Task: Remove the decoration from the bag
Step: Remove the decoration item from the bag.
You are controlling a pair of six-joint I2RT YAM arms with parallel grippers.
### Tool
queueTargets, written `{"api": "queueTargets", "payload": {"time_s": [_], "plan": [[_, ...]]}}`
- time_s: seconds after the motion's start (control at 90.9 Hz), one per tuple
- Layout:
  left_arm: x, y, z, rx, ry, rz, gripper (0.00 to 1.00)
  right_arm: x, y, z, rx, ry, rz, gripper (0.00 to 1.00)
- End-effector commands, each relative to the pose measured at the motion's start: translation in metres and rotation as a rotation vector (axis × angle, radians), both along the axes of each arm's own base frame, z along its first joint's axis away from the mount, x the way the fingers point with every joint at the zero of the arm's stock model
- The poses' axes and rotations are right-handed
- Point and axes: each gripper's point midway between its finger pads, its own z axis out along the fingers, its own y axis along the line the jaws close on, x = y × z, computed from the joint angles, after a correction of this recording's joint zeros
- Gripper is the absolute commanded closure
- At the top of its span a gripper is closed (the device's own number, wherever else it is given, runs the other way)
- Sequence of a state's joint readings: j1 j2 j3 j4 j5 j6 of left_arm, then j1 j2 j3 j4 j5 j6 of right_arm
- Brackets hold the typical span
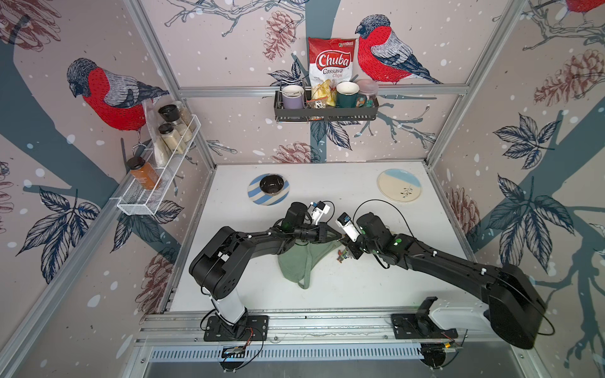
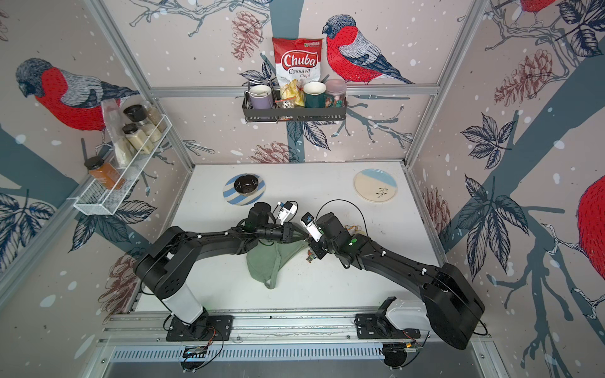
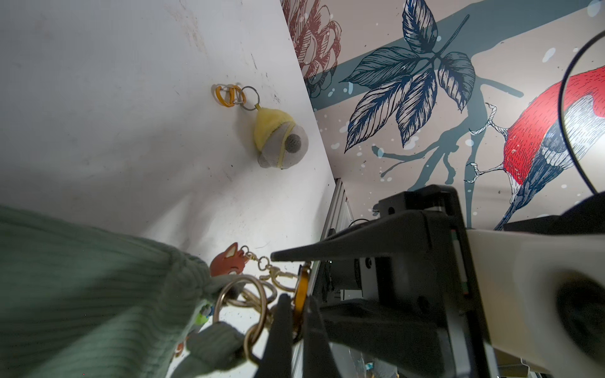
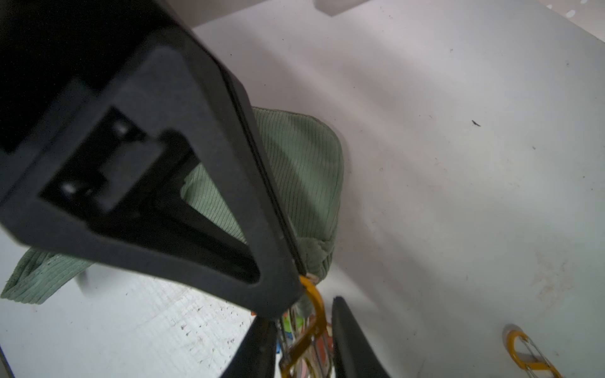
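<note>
Bag (image 1: 298,265) lies at centre of desk (image 1: 327,189). Plush keychain (image 3: 278,140) already detached. Left end effector (image 4: 299,275) clenched, apparently on orange carabiner (image 4: 322,311); right end effector (image 4: 299,311) brackets it, jaws apart. Fox charm (image 3: 229,263) remains attached

bag (image 1: 294,266) sage-green, ribbed; clip (image 4: 317,306) amber; plate (image 1: 254,193) blue-white striped

— What's sitting on the white table (image 1: 327,183)?
— At the far left, a blue-striped plate (image 1: 258,198). At the far right, a cream and pale-blue plate (image 1: 399,185).
— And nearer?
— The green bag (image 1: 298,261) lies crumpled around the middle. The decoration (image 1: 343,256), a bunch of small charms, is held above the surface just at its right end. Further right, a yellow and grey plush keyring (image 3: 280,140) lies apart, with orange clips (image 3: 224,96) on its ring.
</note>
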State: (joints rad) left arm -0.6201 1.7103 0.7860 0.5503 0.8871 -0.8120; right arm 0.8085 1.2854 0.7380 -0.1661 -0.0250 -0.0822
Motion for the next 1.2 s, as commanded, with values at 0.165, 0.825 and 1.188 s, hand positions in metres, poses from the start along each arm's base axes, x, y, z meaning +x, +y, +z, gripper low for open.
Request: {"api": "queueTargets", "payload": {"time_s": [0.165, 0.825, 1.188], "plan": [[-0.004, -0.002, 0.003, -0.011, -0.006, -0.028, 1.00, 0.006, -0.010, -0.002, -0.044, -0.027, -0.049, 0.74], [0.002, -0.002, 0.001, 0.000, 0.021, -0.001, 1.00, 0.010, -0.004, 0.003, -0.011, -0.049, -0.057, 0.65], [0.003, -0.003, 0.001, -0.005, 0.027, 0.004, 1.00, 0.016, -0.004, 0.004, 0.006, -0.045, -0.096, 0.79]]}}
